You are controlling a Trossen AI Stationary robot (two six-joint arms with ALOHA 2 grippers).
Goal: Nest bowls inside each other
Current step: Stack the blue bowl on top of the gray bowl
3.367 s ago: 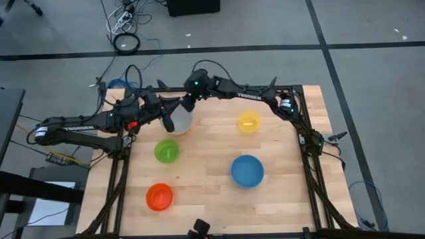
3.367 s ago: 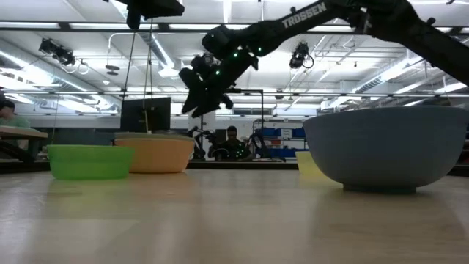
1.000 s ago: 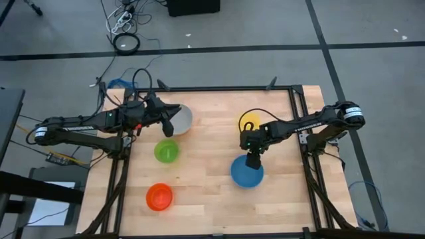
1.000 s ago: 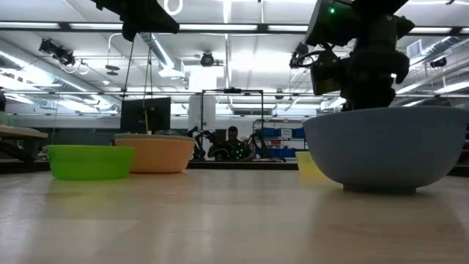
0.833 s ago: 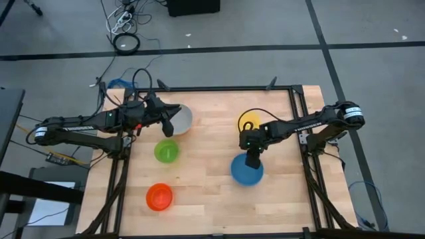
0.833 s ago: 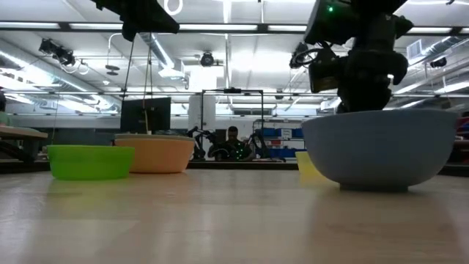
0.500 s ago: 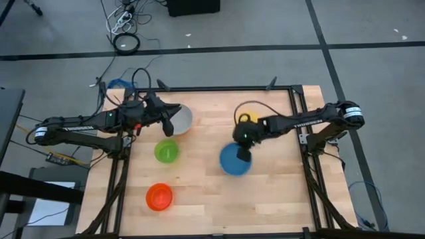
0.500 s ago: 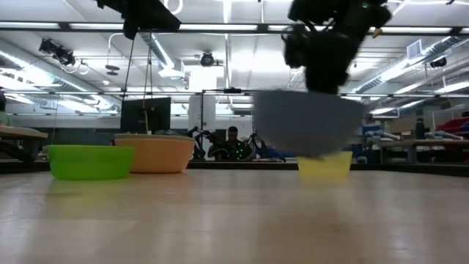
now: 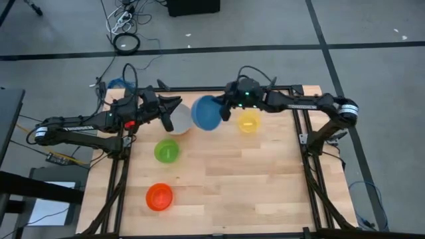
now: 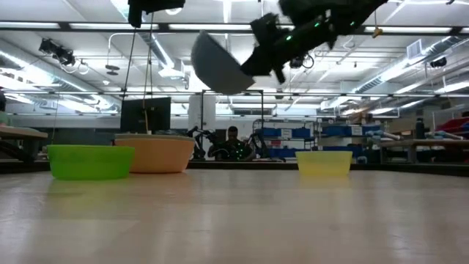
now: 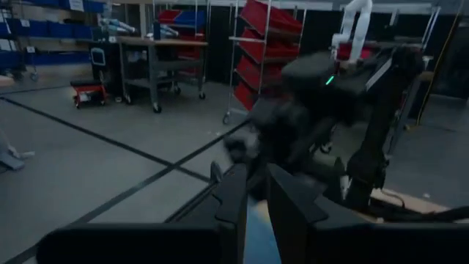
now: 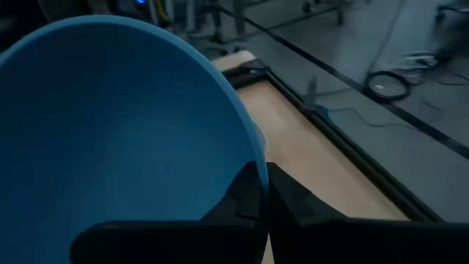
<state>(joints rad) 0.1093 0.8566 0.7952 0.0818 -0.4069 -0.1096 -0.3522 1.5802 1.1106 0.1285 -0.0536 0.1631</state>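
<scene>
Risk lies in the right tool [image 9: 224, 110] pinching only the rim of the tilted blue bowl [image 9: 206, 113], held aloft beside the grey bowl [image 9: 179, 119] standing on the table: it could slip.

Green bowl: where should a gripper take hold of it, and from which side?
Probably the rim, from straight above. The green bowl sits upright and open on the table, apart from the other bowls, so one finger can drop inside the wall and one outside. The right gripper holds the blue bowl by its rim in just that way.
</scene>
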